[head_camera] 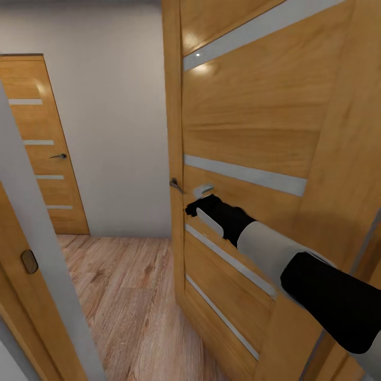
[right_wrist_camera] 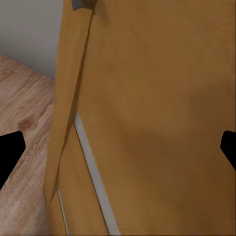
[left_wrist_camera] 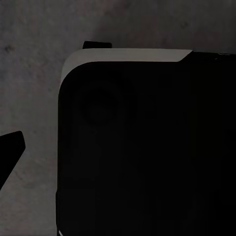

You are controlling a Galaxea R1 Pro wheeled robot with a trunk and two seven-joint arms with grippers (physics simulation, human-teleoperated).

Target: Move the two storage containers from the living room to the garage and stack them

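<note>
The right arm (head_camera: 296,264) is reaching forward from the lower right corner of the head view, its gripper (head_camera: 203,203) pressing up against the open wooden door (head_camera: 248,121) just beside the lever handle (head_camera: 176,185) at the door's edge. In the right wrist view both fingertips (right_wrist_camera: 10,152) are sitting far apart at the frame's sides, so the jaws are standing wide and gripping nothing, with the door panel (right_wrist_camera: 157,123) close ahead. Beyond the door a plank floor (head_camera: 121,296) is running to a grey wall (head_camera: 116,106) and a second, closed door (head_camera: 45,148). The left wrist view is dark; a black housing (left_wrist_camera: 147,147) is blocking it over what may be grey concrete (left_wrist_camera: 29,73), and one fingertip (left_wrist_camera: 11,145) alone leaves that gripper's opening unclear.
</note>
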